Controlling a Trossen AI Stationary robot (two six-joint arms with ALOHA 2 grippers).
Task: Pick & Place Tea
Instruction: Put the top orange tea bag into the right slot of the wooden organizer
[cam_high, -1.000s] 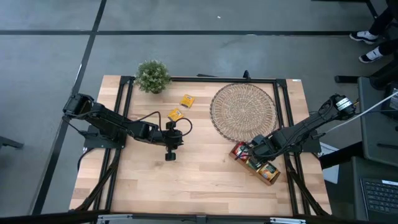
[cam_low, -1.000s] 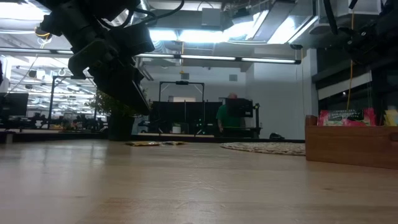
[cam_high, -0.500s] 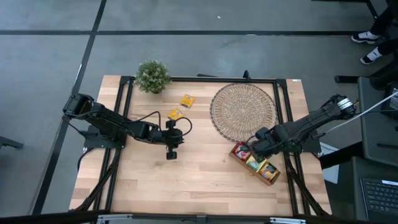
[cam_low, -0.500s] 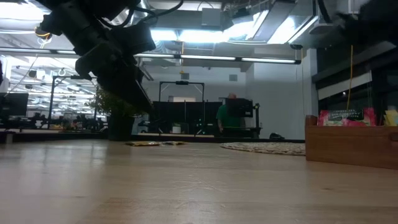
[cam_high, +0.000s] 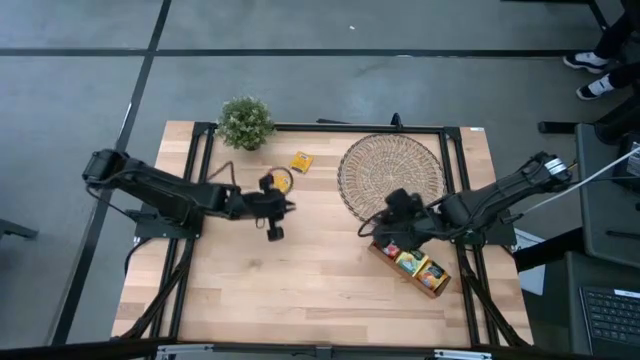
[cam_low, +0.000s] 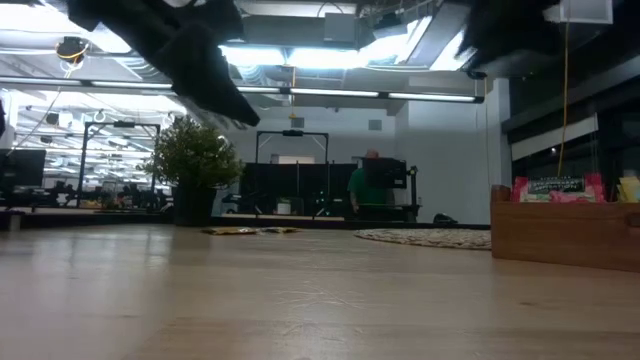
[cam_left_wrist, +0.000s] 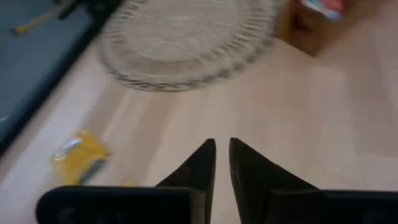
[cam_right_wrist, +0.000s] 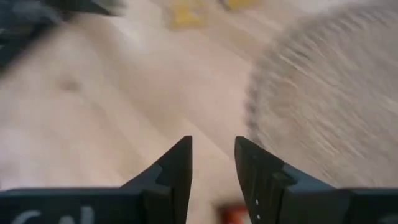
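Evidently the left gripper (cam_high: 276, 231), left of centre in the high view, carries nothing — its fingers (cam_left_wrist: 200, 165) stand a narrow slit apart over bare wood, presumably ready for the yellow tea sachets (cam_high: 301, 161) lying just above it. The right gripper (cam_high: 366, 229), jaws partly open and empty, hangs at the woven mat (cam_high: 392, 178)'s lower edge — beside the wooden tray (cam_high: 438, 288) holding more sachets.

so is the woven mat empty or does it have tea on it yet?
Empty. The high view shows nothing lying on the woven mat; two yellow sachets lie on the table beside it, others sit in the wooden tray.
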